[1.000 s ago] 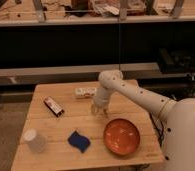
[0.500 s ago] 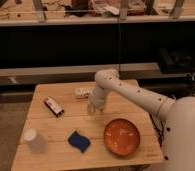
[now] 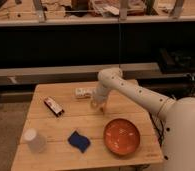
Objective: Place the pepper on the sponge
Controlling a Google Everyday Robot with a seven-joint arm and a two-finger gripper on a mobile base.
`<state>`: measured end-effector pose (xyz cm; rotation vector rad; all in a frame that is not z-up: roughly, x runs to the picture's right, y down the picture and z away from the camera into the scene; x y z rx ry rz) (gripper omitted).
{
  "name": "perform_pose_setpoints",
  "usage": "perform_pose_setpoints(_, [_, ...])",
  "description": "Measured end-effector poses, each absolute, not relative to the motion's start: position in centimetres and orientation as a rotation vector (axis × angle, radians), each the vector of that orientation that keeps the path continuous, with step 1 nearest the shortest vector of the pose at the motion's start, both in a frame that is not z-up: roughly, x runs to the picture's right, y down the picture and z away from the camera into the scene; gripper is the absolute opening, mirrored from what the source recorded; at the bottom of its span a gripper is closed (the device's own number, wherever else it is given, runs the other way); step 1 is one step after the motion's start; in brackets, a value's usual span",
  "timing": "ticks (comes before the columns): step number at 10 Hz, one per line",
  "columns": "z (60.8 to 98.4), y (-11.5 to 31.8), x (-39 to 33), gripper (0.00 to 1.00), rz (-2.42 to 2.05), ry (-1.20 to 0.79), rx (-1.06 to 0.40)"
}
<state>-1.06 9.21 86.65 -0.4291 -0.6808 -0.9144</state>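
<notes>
The dark-blue wavy-edged sponge [image 3: 78,140] lies flat on the wooden table [image 3: 46,117], front of centre. My gripper [image 3: 95,103] hangs low over the table behind the sponge and right of centre, at the end of the white arm [image 3: 136,92] that reaches in from the right. It is about a hand's width from the sponge, up and to the right. The pepper shows in part at the gripper's fingers; the rest of it is hidden.
A large round orange bowl [image 3: 122,135] sits front right, close to the sponge. A black-and-red packet [image 3: 54,106] lies at the left, a white cup [image 3: 34,140] stands front left, and a small white object [image 3: 82,92] lies just behind the gripper.
The arm's upper joint has swayed slightly left and returned to about the same place. The gripper has stayed over nearly the same spot on the table. Nothing on the table has moved.
</notes>
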Motion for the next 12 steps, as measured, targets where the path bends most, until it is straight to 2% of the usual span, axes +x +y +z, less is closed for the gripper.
perform_pose_setpoints(1, [87.3,8.6,-0.6,0.76,-0.96,-0.669,-0.398])
perform_pose_setpoints(2, [87.7,8.2,-0.2,0.8,-0.992,-0.654,-0.38])
perform_pose_setpoints(8, [90.1,4.9,2.2,0.8,-1.101,-0.455,-0.348])
perform_pose_setpoints(12, [93.2,2.9,3.8,0.8,-1.116,-0.418,-0.38])
